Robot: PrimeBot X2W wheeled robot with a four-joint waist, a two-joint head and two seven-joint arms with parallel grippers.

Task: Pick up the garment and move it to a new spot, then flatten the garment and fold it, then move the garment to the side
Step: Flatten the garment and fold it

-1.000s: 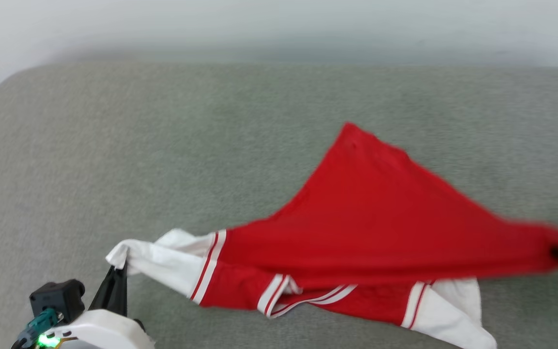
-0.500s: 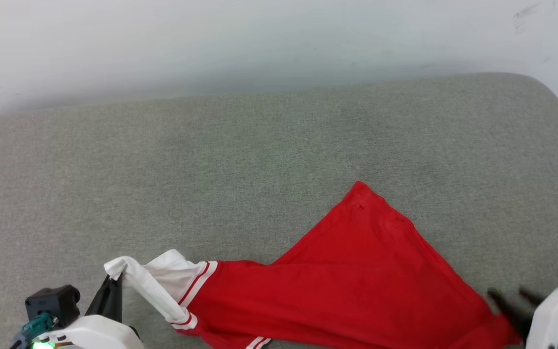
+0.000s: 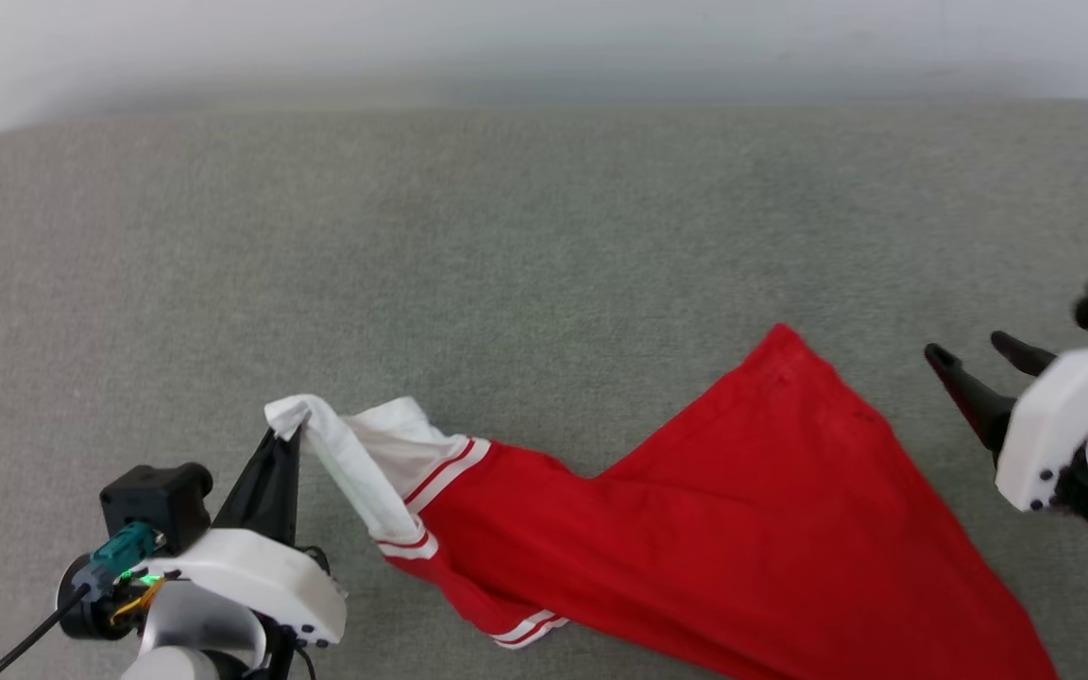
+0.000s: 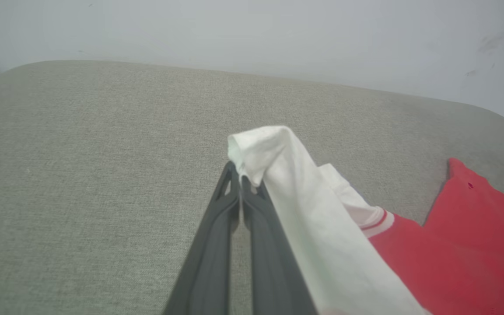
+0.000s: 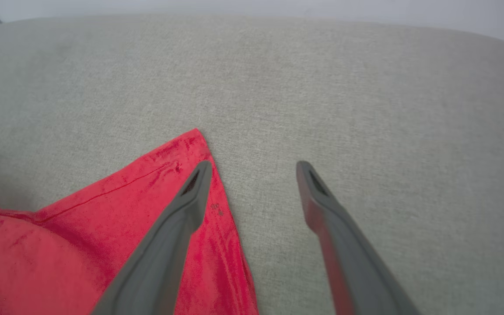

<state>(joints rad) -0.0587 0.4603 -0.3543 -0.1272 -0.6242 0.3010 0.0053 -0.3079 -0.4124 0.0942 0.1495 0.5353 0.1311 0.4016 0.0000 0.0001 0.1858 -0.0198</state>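
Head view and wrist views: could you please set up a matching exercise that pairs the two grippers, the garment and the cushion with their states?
Things:
1. left gripper
2. right gripper
3. garment
4. cushion

States:
A. grey, with the shirt lying on it
B. shut on the white sleeve
C. open, holding nothing
D. red and white, one end pinched

Pairs: 1-B, 2-C, 3-D, 4-A
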